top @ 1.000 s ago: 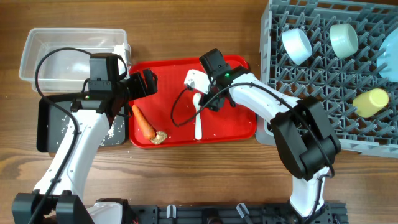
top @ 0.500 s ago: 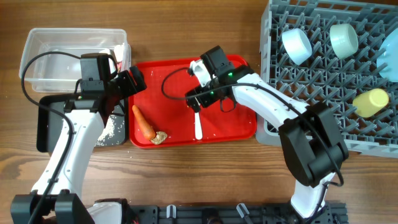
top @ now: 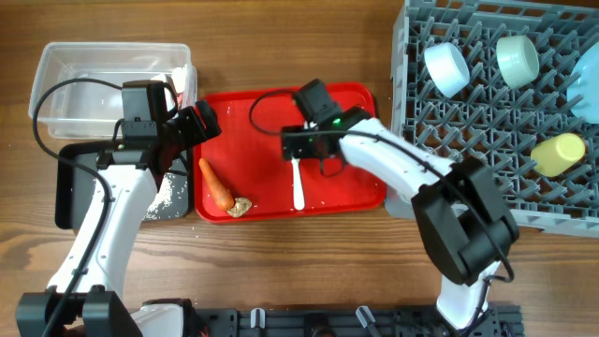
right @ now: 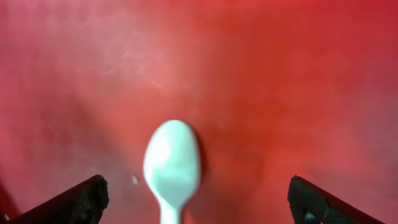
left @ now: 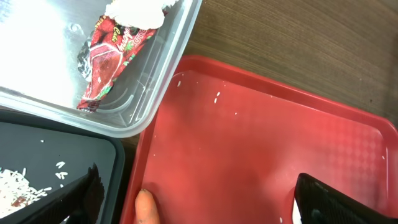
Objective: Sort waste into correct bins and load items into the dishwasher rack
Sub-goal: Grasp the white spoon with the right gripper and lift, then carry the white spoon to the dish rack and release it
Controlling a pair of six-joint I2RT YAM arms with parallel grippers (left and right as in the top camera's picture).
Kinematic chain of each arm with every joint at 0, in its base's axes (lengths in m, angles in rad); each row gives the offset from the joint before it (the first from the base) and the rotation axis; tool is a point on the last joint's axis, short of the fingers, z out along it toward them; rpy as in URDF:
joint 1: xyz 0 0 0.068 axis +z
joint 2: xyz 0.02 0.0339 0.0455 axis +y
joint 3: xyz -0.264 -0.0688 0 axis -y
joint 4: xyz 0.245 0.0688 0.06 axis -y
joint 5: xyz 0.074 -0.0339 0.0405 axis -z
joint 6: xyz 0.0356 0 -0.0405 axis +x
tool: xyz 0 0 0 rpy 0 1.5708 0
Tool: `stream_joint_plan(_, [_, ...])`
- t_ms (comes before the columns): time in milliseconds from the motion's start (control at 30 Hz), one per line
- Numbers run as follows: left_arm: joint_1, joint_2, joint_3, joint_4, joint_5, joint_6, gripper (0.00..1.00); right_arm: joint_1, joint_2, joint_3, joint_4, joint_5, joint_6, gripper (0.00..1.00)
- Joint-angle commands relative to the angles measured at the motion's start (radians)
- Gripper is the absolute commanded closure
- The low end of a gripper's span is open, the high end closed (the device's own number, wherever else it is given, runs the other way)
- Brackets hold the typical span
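The white plastic spoon (top: 299, 184) lies on the flat red serving tray (top: 356, 103); its bowl shows in the right wrist view (right: 172, 162). My right gripper (top: 298, 146) is open just above the spoon's bowl, fingers either side (right: 199, 208). The orange carrot (top: 216, 184) and beige lump (top: 241, 206) lie at the tray's left front. My left gripper (top: 199, 123) is open and empty over the tray's left edge (left: 199, 205), with the carrot tip (left: 145, 208) below it. The red-and-white wrapper (left: 109, 53) lies in the clear tub (top: 56, 65). Rice (left: 18, 183) lies in the black tray (top: 67, 192).
The grey rack (top: 487, 201) at the right holds two pale bowls (top: 446, 68) (top: 518, 58), the yellow cup (top: 559, 153) and the blue plate (top: 586, 84). A few rice grains (left: 217, 96) dot the red tray (left: 261, 149). The clear tub's rim (left: 168, 68) borders the tray.
My right gripper has turned nearly in place over the spoon's bowl. My left gripper drew back left toward the tub, then held still.
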Motion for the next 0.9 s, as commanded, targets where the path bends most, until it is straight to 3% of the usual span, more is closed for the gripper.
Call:
stream_joint_plan(0, [0.004,-0.016,0.002,-0.002,-0.030,-0.013,0.00,0.056,0.032,-0.005,0.018,0.125,-0.001,0.05])
stream_joint_plan(233, [0.005,-0.016,0.002,-0.026,-0.128,-0.017,0.00,0.067,0.036,-0.005,0.026,0.158,-0.048,0.14])
stream_joint_plan(567, [0.098,-0.016,0.002,-0.035,-0.109,-0.092,0.00,0.074,0.102,-0.005,0.022,0.165,-0.114,0.18])
stream_joint_plan(867, [0.102,-0.016,0.002,-0.041,-0.102,-0.092,0.00,0.074,0.107,-0.005,-0.011,0.233,-0.101,0.47])
